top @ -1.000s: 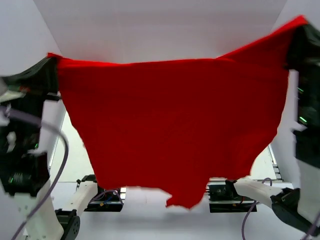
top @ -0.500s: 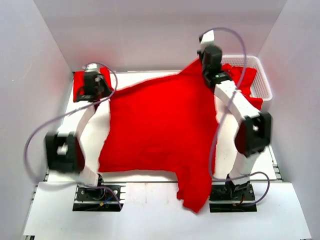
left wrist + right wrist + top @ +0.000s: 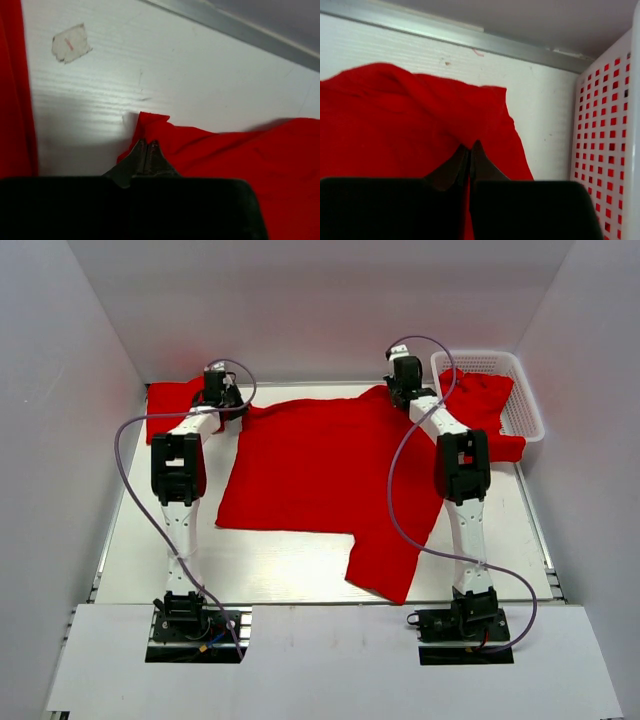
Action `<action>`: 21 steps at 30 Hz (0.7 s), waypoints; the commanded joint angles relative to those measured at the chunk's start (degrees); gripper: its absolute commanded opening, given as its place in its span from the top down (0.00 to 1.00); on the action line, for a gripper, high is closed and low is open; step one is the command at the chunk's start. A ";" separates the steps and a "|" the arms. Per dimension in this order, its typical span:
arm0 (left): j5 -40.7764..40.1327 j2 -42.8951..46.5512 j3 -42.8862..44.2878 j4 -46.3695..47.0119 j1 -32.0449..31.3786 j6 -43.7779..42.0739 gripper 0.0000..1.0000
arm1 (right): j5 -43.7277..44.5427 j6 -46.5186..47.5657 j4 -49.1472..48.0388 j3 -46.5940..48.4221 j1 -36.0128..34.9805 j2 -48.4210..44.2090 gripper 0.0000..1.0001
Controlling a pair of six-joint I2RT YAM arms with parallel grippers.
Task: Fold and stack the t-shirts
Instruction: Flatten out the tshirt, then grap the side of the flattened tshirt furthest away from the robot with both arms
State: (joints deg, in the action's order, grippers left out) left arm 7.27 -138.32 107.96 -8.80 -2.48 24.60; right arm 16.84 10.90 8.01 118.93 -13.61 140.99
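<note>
A red t-shirt (image 3: 320,465) lies spread on the table, one part reaching toward the front edge. My left gripper (image 3: 238,410) is shut on its far left corner (image 3: 152,127), low at the table. My right gripper (image 3: 393,395) is shut on its far right corner (image 3: 470,120), also low at the table. A folded red t-shirt (image 3: 170,400) lies at the far left behind the left arm; its edge shows in the left wrist view (image 3: 12,90). More red t-shirts (image 3: 480,405) lie in and hang over the basket.
A white lattice basket (image 3: 528,410) stands at the far right corner, next to my right gripper; its wall shows in the right wrist view (image 3: 610,125). The back wall rail (image 3: 445,35) runs just beyond both grippers. A scrap of tape (image 3: 70,42) sticks to the table.
Both arms have swung the shirt from high in the air forward and down to the far side of the table. The shirt now lies spread flat. Both grippers still hold its corners.
</note>
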 commanded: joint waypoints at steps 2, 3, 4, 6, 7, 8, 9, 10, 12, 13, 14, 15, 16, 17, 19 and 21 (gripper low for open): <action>1.52 -0.71 7.25 -0.34 -0.24 1.50 1.00 | -3.04 -1.75 -1.86 3.41 1.04 -3.35 1.00; 2.22 -0.72 7.26 -0.34 -0.24 1.50 1.00 | -2.95 -2.02 -1.42 3.24 1.39 -4.22 1.00; 2.22 -0.72 8.05 -0.34 -0.24 1.50 1.00 | -2.95 -2.54 -1.42 2.28 1.56 -4.67 1.00; 2.22 0.59 8.05 -0.34 -0.24 1.50 1.00 | -3.74 -2.90 -1.51 1.04 2.00 -7.30 1.00; 2.22 1.21 8.05 -0.34 -0.24 0.81 1.00 | -4.09 -2.98 -1.51 0.69 2.09 -8.09 1.00; 1.01 2.60 8.05 -0.34 -0.24 0.80 1.00 | -4.53 -3.16 -1.51 -0.19 2.35 -9.58 1.00; -0.14 3.31 8.05 -0.34 -0.24 0.80 1.00 | -5.15 -3.34 -1.51 -0.37 2.62 -10.11 1.00; -0.67 4.02 8.05 -0.34 -0.24 0.28 1.00 | -5.50 -3.34 -1.42 -0.54 2.88 -10.55 1.00; -2.52 5.26 8.05 -0.34 -0.24 0.27 1.00 | -6.03 -3.34 -1.42 -1.16 2.88 -12.05 1.00; -2.52 5.86 8.05 -0.87 -0.24 0.27 1.00 | -6.29 -3.42 -1.33 -1.16 3.06 -12.49 1.00; -2.52 5.87 8.58 -1.39 -0.24 0.27 1.00 | -6.21 -3.51 -1.24 -1.34 3.15 -12.67 1.00; -3.04 5.87 8.58 -1.40 -0.24 0.27 1.00 | -6.38 -3.69 -1.24 -1.42 3.15 -13.10 1.00; -3.05 5.87 10.15 -1.40 -0.24 0.27 1.00 | -6.38 -3.78 -0.89 -1.25 3.32 -13.19 1.00; -2.44 5.87 10.86 -2.01 -0.24 0.27 1.00 | -6.29 -3.86 -0.54 -1.42 3.50 -13.28 1.00; -2.43 5.34 13.40 -3.24 -0.24 0.27 1.00 | -5.34 -3.78 -0.10 -1.42 3.50 -13.72 1.00; -4.27 5.34 15.25 -5.77 -0.24 0.27 1.00 | -4.62 -3.69 0.25 -1.42 3.85 -14.42 1.00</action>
State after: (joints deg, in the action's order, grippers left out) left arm 5.17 -138.80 118.98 -12.21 -2.48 25.34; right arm 11.46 7.70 8.08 117.97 -10.37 129.36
